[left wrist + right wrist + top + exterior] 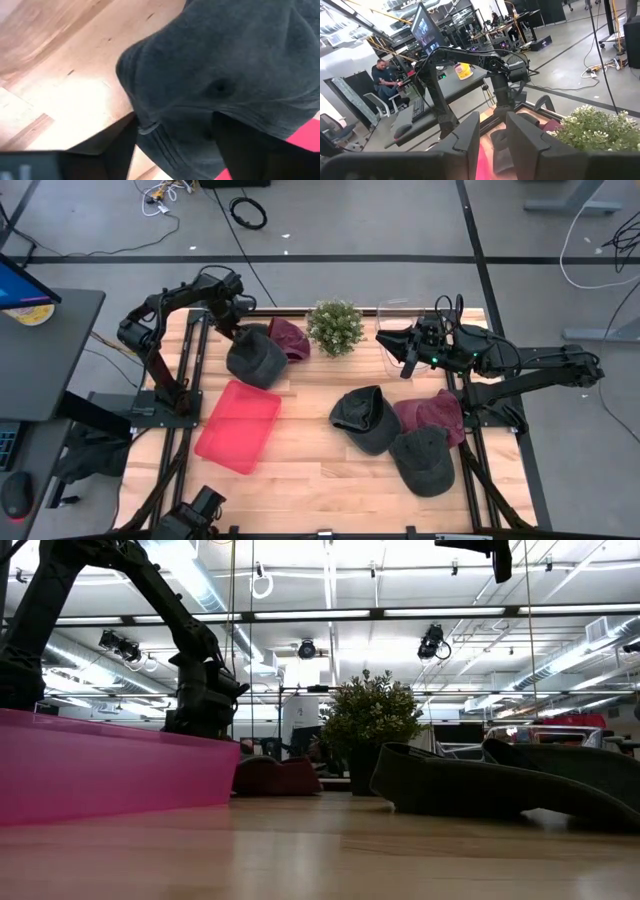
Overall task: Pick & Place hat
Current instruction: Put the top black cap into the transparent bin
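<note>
Bright, even light from ceiling strip lamps (330,615), glare washed pale across the wooden table (65,95) beside the blurred grey hat (225,75), soft shadows beneath it.

High cam: straight down over the whole desk (330,480), both arms in shot. Low cam: at desk-top height, level across the wood into the room, close to the pink tray (110,765). Left wrist cam: pressed right up on a dark grey cap (225,85) — little else visible. Right wrist cam: raised, facing across the desk at the left arm (470,60) and room beyond. Plant (335,327) shows in 3 views — high, low, right wrist.
</note>
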`<state>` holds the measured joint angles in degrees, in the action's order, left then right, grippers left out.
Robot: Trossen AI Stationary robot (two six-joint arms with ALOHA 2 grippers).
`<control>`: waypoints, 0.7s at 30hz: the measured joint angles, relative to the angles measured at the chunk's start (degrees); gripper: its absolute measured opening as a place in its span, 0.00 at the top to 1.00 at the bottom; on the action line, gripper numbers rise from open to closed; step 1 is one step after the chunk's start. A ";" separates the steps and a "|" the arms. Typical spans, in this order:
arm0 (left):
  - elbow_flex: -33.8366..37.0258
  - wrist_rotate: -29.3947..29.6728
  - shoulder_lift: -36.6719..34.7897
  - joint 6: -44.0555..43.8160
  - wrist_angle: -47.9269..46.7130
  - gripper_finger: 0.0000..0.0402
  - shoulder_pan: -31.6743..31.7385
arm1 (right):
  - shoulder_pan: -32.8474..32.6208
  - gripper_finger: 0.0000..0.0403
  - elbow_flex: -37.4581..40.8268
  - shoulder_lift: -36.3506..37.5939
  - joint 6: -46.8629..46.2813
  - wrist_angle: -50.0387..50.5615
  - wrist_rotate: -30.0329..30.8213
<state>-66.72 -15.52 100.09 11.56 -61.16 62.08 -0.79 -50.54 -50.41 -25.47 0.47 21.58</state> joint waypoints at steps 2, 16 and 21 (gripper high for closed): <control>0.00 -0.15 0.00 0.01 0.04 0.48 -0.02 | 0.00 0.75 0.00 0.00 0.28 0.00 0.02; 0.00 -0.50 -0.24 0.89 -1.91 0.97 0.00 | 0.00 0.75 0.00 0.00 0.47 -0.01 0.02; -0.02 -3.60 -3.64 3.84 -11.04 0.98 -0.02 | 0.00 0.75 0.00 0.00 0.47 -0.02 0.02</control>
<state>-66.74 -19.12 96.45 15.41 -72.20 62.06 -0.80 -50.54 -50.41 -24.99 0.45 21.61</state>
